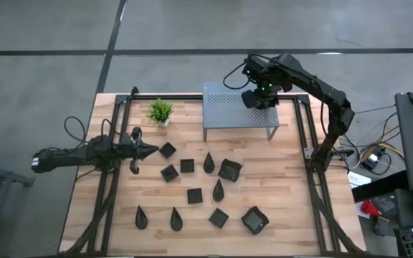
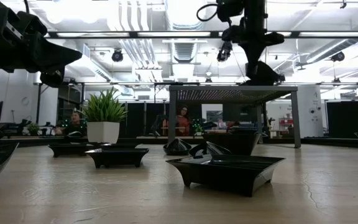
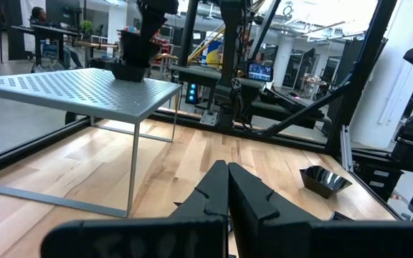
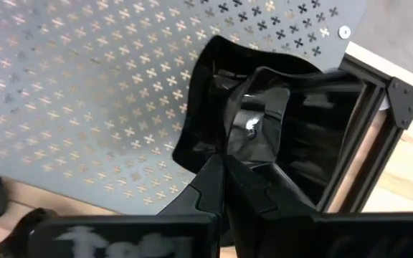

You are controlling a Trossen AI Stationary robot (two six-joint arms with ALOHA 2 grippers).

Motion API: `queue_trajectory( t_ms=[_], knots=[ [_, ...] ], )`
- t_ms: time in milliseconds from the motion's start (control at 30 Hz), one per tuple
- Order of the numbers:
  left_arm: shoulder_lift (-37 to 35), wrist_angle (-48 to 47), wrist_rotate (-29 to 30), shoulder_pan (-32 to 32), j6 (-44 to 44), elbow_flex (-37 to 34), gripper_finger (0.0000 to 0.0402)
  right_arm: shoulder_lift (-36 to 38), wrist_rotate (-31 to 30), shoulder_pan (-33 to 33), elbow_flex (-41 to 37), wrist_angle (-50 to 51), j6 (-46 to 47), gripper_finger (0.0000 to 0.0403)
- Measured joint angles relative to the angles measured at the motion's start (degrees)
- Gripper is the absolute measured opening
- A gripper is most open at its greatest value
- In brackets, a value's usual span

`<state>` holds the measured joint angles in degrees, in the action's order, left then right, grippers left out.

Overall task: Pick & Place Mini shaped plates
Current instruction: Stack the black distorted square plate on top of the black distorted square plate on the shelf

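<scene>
Several mini black plates lie flat on the wooden table: small squares, teardrops and deeper squares. My right gripper is over the right part of the grey perforated shelf, shut on one deep square plate. That plate also shows in the left wrist view, at the shelf's top. My left gripper is shut and touches nothing. It hovers at the table's left, pointing right toward a small square plate. My right gripper pinches the deep square plate by its raised rim between the two fingers, coming from above and pointing down. The plate is tilted, over another deep plate that stands on the shelf. Whether it rests there or hangs just clear, I cannot tell.
A small green potted plant stands at the table's far left, beside the shelf. The shelf stands on thin legs with free room beneath. Black frame rails run along both table sides. People sit in the room beyond the table.
</scene>
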<state>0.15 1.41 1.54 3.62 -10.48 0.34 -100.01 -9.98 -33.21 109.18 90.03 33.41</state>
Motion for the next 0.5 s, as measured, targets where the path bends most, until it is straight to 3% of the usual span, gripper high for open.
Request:
queue_trajectory(
  t_ms=[500],
  knots=[
    [0.0,0.0,0.0,0.0,0.0,0.0,0.0005,0.0,-0.5,-0.1,0.9,0.0,-0.5,0.0022]
  ],
)
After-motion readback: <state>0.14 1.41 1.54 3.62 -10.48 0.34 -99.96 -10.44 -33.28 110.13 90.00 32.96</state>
